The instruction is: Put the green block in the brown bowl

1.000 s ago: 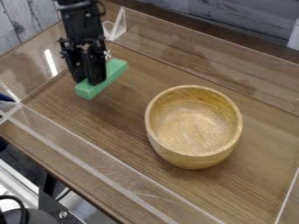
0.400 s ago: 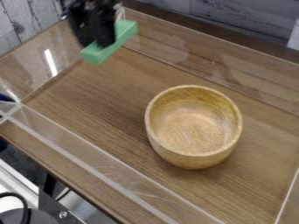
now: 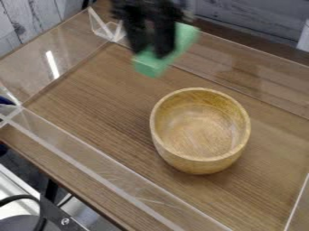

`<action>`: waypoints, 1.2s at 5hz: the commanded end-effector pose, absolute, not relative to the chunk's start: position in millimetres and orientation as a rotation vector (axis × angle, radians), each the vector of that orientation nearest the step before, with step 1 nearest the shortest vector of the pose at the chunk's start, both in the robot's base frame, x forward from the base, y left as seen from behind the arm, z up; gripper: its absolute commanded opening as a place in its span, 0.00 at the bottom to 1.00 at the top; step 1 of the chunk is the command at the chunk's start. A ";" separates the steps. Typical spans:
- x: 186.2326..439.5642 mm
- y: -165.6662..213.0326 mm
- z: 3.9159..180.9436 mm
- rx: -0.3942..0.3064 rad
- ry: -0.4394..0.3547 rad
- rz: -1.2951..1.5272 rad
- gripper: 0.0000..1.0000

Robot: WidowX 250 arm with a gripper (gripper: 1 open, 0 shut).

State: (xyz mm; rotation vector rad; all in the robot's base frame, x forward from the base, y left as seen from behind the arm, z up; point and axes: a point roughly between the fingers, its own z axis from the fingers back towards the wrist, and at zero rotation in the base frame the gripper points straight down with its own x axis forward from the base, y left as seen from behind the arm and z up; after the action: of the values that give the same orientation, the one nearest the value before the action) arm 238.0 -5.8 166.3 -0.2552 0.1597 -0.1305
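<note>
The green block (image 3: 165, 52) hangs in the air above the wooden table, tilted, up and left of the brown bowl (image 3: 201, 129). My black gripper (image 3: 157, 38) is shut on its upper left part, and the picture of it is blurred by motion. The bowl stands upright on the table right of centre, and its hollow holds nothing. The block is level with the bowl's far left rim but not over the hollow.
A clear acrylic wall (image 3: 72, 149) runs round the wooden table top (image 3: 85, 99), with its near edge crossing the lower left. A pale wooden plank wall (image 3: 24, 23) stands at the upper left.
The gripper has lifted the green block off the table at the left and carried it up and to the right, toward the bowl. The bowl has not moved.
</note>
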 end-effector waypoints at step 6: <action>240.7 -29.5 109.9 -0.264 0.130 -0.205 0.00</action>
State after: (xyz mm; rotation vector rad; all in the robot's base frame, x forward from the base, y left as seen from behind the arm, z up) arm 235.6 -31.4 102.0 -0.2725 0.1670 -0.2042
